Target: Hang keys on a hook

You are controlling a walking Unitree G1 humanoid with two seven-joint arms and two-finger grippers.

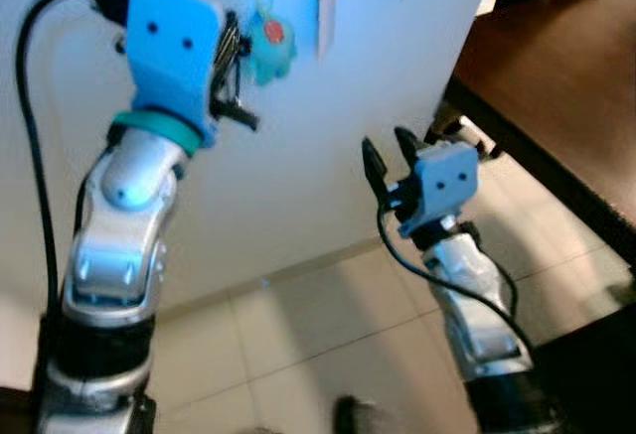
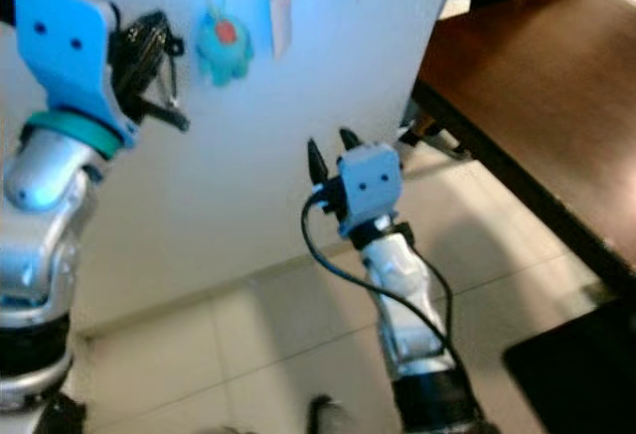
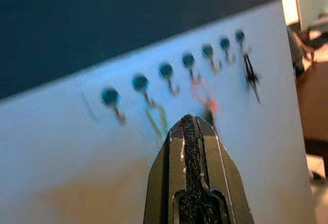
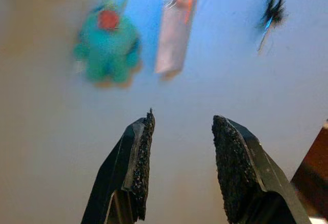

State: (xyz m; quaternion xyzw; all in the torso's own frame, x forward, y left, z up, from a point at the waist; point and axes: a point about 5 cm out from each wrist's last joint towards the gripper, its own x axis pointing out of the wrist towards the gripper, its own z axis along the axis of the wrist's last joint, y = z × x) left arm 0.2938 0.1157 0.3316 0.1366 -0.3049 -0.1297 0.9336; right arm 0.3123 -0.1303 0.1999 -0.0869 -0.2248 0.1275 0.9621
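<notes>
I hold my raised left gripper [image 2: 164,67] shut and empty close to the white wall [image 1: 328,156], the keychains hung on hooks in the row, while my right gripper [image 4: 179,167] hovers lower, fingers spread and empty.

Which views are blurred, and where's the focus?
Left wrist view: row of dark round wall hooks soft, shut black left gripper sharp. Right wrist view: teal plush keychain smeared, right gripper's fingers crisp. Eye views: mildly blurred throughout.
</notes>
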